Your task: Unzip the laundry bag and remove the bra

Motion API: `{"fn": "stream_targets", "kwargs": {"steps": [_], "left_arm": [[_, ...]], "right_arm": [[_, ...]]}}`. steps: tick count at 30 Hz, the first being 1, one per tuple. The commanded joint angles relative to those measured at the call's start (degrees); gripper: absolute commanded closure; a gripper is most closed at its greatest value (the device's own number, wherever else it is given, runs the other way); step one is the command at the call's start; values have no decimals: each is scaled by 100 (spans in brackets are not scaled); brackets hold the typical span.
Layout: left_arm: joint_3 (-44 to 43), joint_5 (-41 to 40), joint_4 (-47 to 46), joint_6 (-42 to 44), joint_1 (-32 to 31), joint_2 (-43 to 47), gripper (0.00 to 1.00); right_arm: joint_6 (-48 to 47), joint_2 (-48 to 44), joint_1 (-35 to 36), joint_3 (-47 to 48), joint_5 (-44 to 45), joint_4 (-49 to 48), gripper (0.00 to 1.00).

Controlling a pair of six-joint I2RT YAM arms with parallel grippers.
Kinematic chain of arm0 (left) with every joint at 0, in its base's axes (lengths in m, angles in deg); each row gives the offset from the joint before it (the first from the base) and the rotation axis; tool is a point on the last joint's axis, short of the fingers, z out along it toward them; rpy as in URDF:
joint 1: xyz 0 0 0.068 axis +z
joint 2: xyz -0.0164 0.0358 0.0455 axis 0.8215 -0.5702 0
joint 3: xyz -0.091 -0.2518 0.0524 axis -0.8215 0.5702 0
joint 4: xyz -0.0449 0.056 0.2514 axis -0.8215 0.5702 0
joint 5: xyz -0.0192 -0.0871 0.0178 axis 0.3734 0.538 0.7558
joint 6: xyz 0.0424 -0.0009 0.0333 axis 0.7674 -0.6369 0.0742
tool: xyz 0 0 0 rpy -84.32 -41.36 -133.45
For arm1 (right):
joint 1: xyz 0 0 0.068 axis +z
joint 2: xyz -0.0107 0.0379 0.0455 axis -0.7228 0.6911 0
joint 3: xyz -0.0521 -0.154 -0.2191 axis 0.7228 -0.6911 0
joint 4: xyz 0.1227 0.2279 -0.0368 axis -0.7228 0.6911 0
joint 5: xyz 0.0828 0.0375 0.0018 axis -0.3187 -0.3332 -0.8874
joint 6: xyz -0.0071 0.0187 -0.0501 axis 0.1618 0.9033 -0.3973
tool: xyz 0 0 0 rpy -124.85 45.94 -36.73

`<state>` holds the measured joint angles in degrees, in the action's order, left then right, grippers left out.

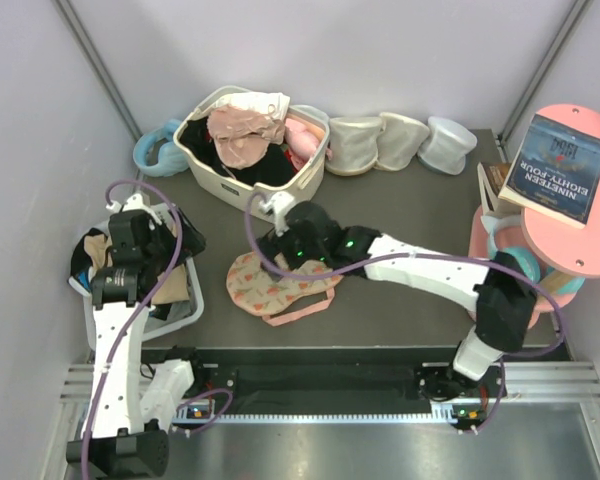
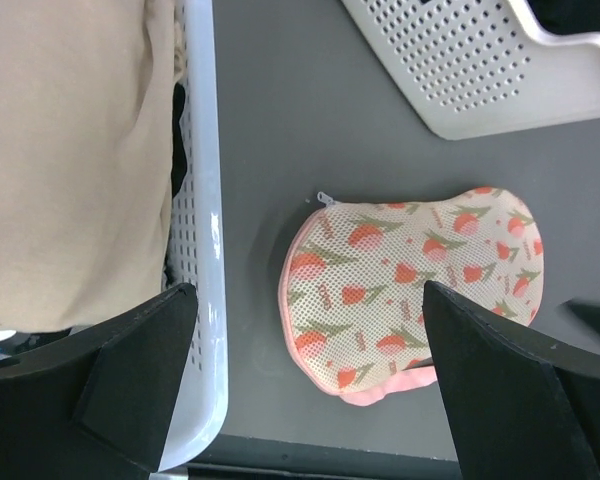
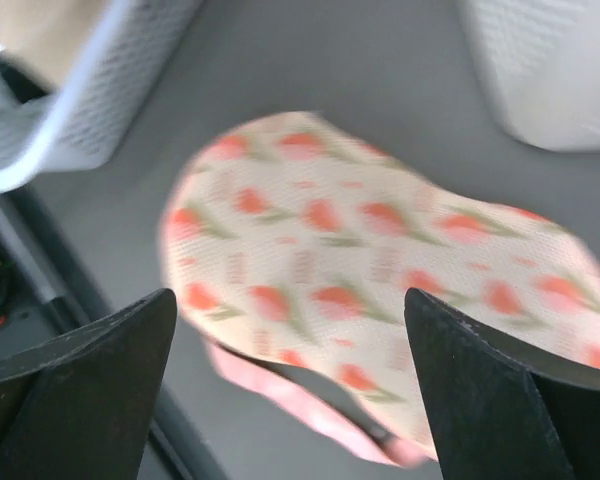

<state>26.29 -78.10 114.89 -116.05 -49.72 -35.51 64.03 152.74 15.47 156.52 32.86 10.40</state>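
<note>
Hovering above the flat, round, peach-pink mesh laundry bag with its orange-red flower print, the right gripper is held with its fingers spread wide and nothing between them. The left gripper is likewise released and empty, poised over the rim of the white perforated plastic basket at the table's left side. The laundry bag is laid flat on the dark grey table, near its front edge, between the white basket and the right arm. It is apart from the beige perforated basket of clothes behind it.

The step in hand is judged to be the approach to the zip: the bag appears shut, and the dark navy bra is nowhere seen, so it is presumed to be inside. A small silvery zip pull is shown at the bag's edge in the left wrist view. The next move calls for that small tab to be pinched precisely while the pouch is pinned by the other gripper, since the light fabric is likely to slide or bunch.

On the blue book resting on the round pink stand, "NINETEEN EIGHTY-FOUR" can be read. The tiny lettering printed on the bag is too small to be made out.
</note>
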Motion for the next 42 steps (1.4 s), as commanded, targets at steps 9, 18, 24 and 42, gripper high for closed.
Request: {"fn": "stream_targets", "kwargs": {"steps": [9, 18, 24, 42], "left_arm": [[287, 463, 226, -94, -33, 249, 1], [314, 375, 288, -138, -33, 380, 1], [340, 332, 314, -182, -25, 468, 1], [323, 208, 296, -42, -33, 469, 1]], "right_arm": [[159, -324, -2265, -1017, -818, -244, 5], [1177, 64, -2308, -1262, -676, 565, 7], [2073, -490, -2475, -2219, -966, 21, 7], [1101, 605, -3196, -887, -372, 502, 91]]}}
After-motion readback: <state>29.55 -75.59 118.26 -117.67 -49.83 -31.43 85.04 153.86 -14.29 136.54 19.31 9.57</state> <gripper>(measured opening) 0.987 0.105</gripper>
